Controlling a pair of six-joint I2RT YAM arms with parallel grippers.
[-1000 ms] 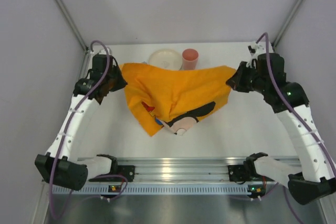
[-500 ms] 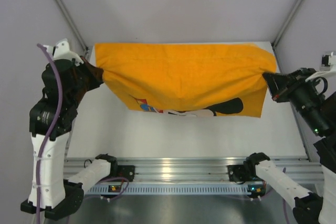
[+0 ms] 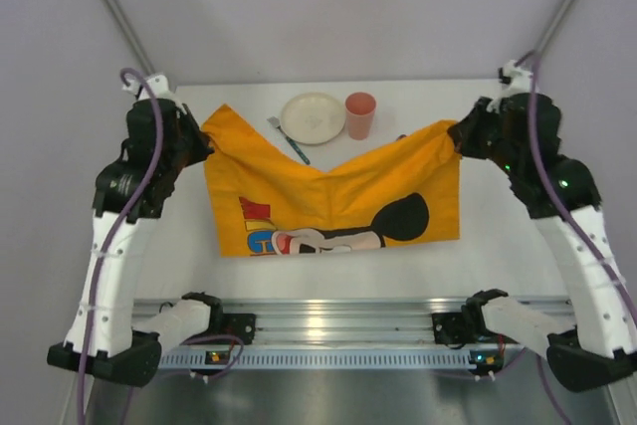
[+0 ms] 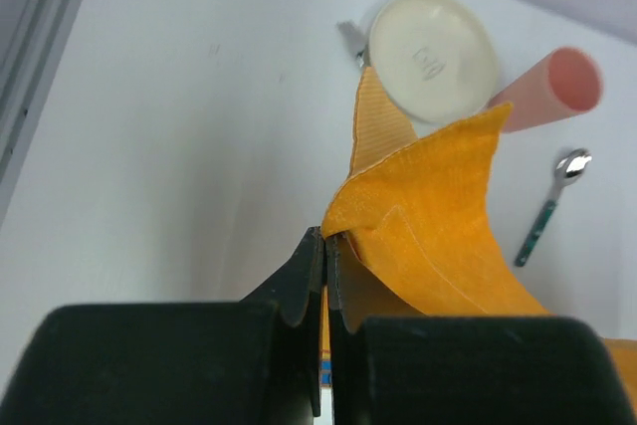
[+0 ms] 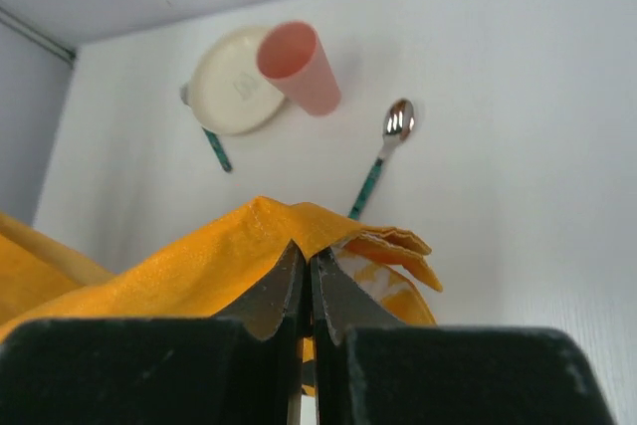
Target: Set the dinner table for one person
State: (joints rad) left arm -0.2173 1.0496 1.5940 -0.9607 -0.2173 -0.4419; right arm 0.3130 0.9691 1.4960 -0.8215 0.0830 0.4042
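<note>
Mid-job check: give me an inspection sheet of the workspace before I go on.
Surface: white dinner table, no spills seen.
Job's things: orange Mickey Mouse cloth held up at two corners, sagging mid-span; cream plate, pink cup beside it, green-handled utensil by the plate, spoon right of the cup.
Clutter: nothing seen.
Hands: left hand shut on one cloth corner; right hand shut on the other.
Cables: purple cables along both arms.
Surroundings: grey walls; metal rail at near edge.

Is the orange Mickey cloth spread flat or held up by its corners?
The cloth is held up: left gripper and right gripper pinch its far corners; the edge between sags.
</note>
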